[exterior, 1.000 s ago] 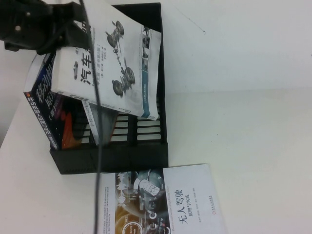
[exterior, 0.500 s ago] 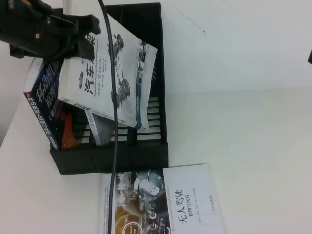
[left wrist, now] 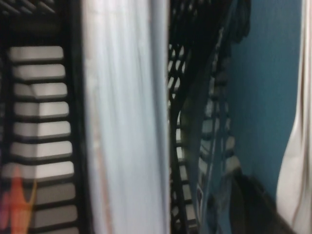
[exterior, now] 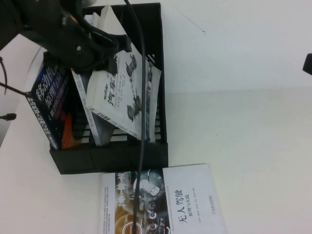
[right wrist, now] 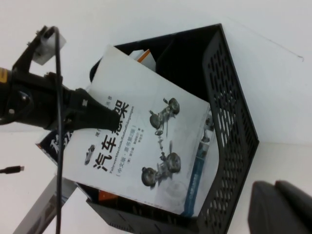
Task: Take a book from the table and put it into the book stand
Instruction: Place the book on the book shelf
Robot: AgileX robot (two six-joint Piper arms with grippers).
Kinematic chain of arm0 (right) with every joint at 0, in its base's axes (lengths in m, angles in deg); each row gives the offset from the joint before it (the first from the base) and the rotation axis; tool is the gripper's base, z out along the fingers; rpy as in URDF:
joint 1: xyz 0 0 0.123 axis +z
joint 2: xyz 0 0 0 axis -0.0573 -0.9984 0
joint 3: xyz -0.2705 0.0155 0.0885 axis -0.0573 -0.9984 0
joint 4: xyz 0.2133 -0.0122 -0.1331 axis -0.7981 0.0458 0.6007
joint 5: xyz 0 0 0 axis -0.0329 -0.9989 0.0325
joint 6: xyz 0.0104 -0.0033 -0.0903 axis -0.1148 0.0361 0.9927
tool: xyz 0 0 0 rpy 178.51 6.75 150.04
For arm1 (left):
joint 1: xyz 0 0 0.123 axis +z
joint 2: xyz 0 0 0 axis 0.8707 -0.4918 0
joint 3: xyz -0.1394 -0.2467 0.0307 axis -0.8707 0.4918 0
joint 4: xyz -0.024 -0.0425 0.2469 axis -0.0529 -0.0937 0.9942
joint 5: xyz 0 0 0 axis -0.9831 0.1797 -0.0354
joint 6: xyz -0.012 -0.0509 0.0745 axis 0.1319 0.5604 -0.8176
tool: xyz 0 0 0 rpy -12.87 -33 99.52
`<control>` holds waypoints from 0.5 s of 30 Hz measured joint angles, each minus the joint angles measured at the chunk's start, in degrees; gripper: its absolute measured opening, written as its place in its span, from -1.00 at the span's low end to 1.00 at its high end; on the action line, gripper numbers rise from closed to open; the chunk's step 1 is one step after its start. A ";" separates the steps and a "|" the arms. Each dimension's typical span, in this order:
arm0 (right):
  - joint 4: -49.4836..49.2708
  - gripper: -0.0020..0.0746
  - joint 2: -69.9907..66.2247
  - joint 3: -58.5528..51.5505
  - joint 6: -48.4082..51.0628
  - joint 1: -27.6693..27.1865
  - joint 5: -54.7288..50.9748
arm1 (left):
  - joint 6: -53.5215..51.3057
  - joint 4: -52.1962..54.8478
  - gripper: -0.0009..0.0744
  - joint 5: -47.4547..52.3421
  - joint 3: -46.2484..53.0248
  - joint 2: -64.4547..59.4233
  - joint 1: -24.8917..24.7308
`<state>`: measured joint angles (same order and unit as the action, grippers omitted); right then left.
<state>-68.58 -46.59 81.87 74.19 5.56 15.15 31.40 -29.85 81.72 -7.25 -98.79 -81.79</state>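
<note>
Left fingers [exterior: 109, 46] clamped on the book [exterior: 124, 97], tilted inside book stand [exterior: 158, 73], right fingers [exterior: 307, 63] unclear.

light: bright, even, overhead | glare: white worktop [exterior: 253, 146] washed out | shadows: soft, faint | blur: left wrist view smeared, out of focus; high view slightly soft
</note>
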 joint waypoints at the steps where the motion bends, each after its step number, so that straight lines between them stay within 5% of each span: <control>1: 0.00 -0.95 -0.10 -0.22 0.00 0.00 0.00 | 0.05 0.00 -0.65 0.00 0.00 -0.34 -0.29; 7: 0.24 -0.95 -2.54 -0.96 -0.10 0.00 -1.55 | -0.83 0.63 -0.62 -0.72 -0.09 -1.38 -0.77; 15: 0.35 -0.95 -4.01 -0.96 -0.23 0.00 -2.40 | -3.46 -0.94 0.17 -9.66 -1.02 -1.17 -0.77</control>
<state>-68.23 -50.60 80.91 73.96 5.56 12.75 27.94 -30.79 72.06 -8.27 -99.97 -82.56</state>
